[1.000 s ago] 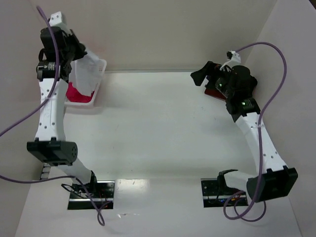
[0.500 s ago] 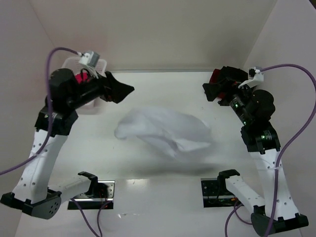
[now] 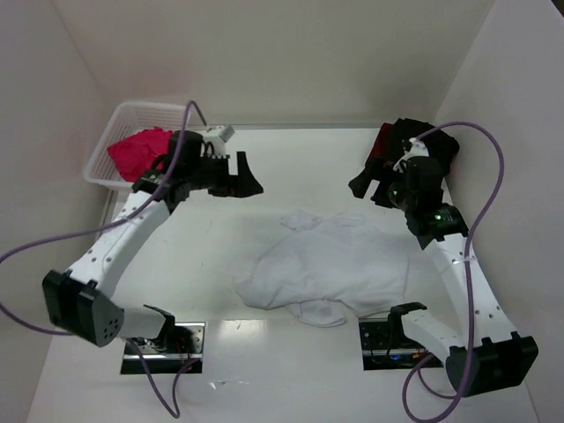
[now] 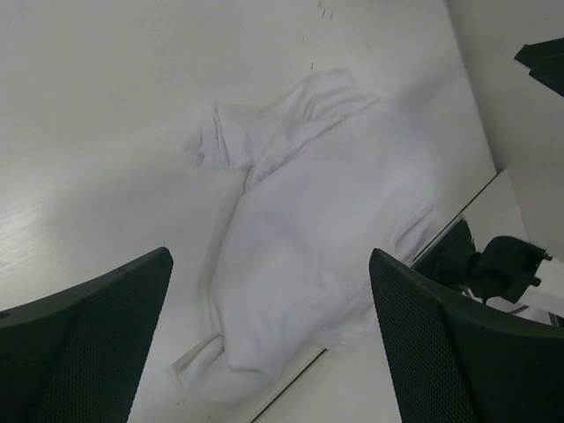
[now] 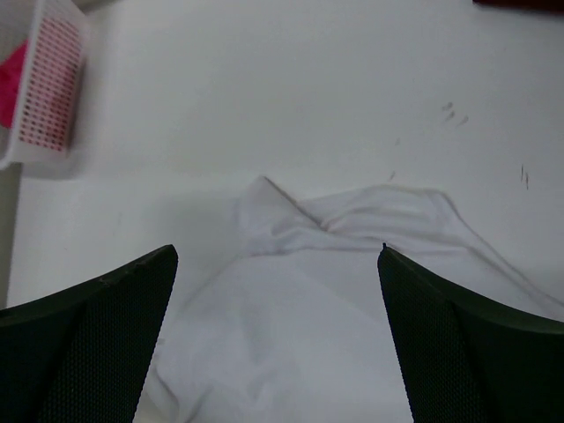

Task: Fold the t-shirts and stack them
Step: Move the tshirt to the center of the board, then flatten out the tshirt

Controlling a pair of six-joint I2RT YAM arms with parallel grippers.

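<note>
Claws released: my left claw point(image 3: 250, 181) and right claw point(image 3: 363, 189) hover by crumpled white t-shirt point(image 3: 335, 264), mid-desk point(image 3: 300, 167); flattening step, shoulders need pinching next.

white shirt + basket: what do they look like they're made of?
White shirt: soft matte cloth, probably a cotton-type knit; it lies crumpled in loose folds and creases. Basket: likely stiff white plastic, with an even grid of small holes and smooth straight walls.
</note>
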